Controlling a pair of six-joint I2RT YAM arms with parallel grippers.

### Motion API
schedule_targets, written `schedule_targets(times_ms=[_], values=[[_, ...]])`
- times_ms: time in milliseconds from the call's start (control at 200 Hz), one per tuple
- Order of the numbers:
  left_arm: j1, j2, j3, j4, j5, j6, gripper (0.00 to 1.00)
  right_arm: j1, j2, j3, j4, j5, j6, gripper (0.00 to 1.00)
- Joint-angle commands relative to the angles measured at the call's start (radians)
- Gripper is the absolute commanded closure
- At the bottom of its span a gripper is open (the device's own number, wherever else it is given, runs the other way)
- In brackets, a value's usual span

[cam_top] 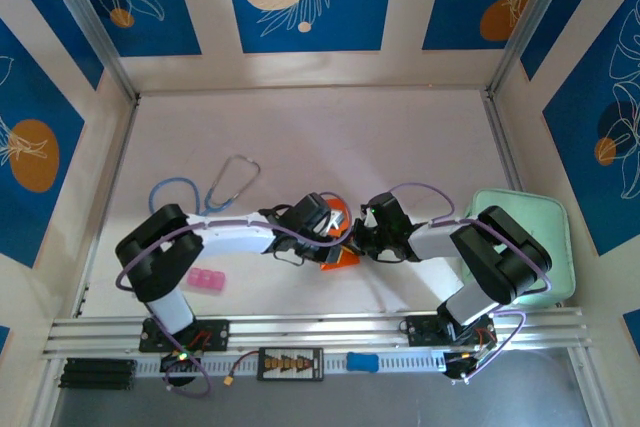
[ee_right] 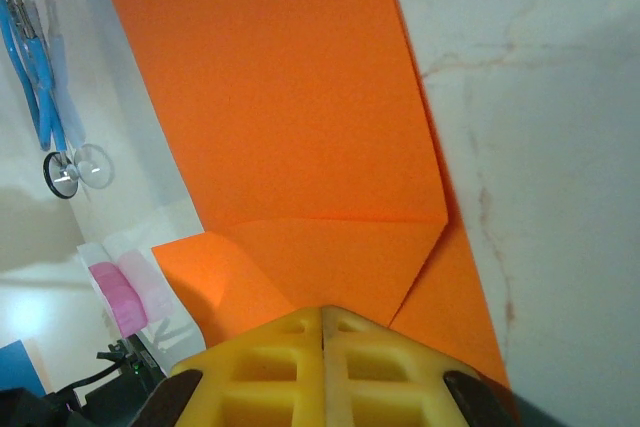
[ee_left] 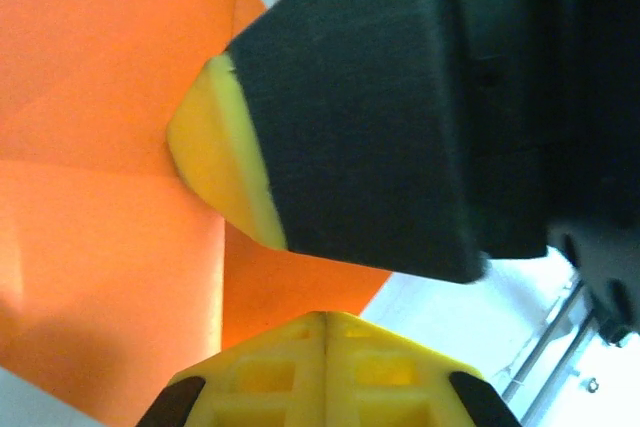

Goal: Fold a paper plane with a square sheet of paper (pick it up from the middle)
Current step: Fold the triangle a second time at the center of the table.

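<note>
The square sheet of paper [cam_top: 340, 259] is bright orange and lies on the white table between the two arms, with creases and folded-over flaps [ee_right: 330, 247]. In the left wrist view, my left gripper [ee_left: 325, 319] has its yellow jaws shut, and the sheet [ee_left: 100, 247] runs in under their tips. My right gripper [ee_right: 322, 312] is also shut, its tips resting on the sheet [ee_right: 290, 97]. One of its fingertips [ee_left: 215, 152] touches the sheet where creases meet. From above, the left gripper [cam_top: 338, 234] and the right gripper [cam_top: 358, 239] almost touch.
A blue stethoscope [cam_top: 225, 187] lies behind the left arm. A small pink block [cam_top: 205, 281] sits near the left base. A pale green tray [cam_top: 555, 237] stands at the right. A metal rail [cam_top: 320, 332] runs along the near edge.
</note>
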Motion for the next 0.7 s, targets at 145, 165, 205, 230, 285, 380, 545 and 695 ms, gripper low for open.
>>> schedule_targets(times_ms=[145, 165, 205, 230, 285, 380, 545, 695], values=[[0.0, 0.021, -0.067, 0.036, -0.01, -0.03, 1.0, -0.006, 0.02, -0.028, -0.095, 0.033, 0.01, 1.0], [-0.001, 0.021, -0.071, 0.038, -0.008, -0.033, 1.0, -0.005, 0.021, -0.028, -0.095, 0.034, 0.01, 1.0], [-0.001, 0.019, -0.079, 0.041, -0.001, -0.039, 1.0, -0.006, 0.022, -0.028, -0.096, 0.034, 0.01, 1.0], [0.0, 0.017, -0.087, 0.045, 0.003, -0.043, 1.0, -0.006, 0.023, -0.027, -0.095, 0.034, 0.01, 1.0], [-0.001, 0.009, -0.107, 0.066, 0.016, -0.054, 1.0, -0.007, 0.024, -0.03, -0.095, 0.035, 0.01, 1.0], [-0.002, 0.005, -0.133, 0.096, 0.051, -0.072, 1.0, -0.007, 0.027, -0.03, -0.096, 0.035, 0.008, 1.0], [-0.001, -0.004, -0.168, 0.127, 0.095, -0.099, 1.0, -0.009, 0.029, -0.029, -0.101, 0.038, 0.006, 1.0], [-0.001, -0.054, -0.188, 0.109, 0.09, -0.101, 1.0, -0.008, 0.029, -0.031, -0.103, 0.04, 0.008, 1.0]])
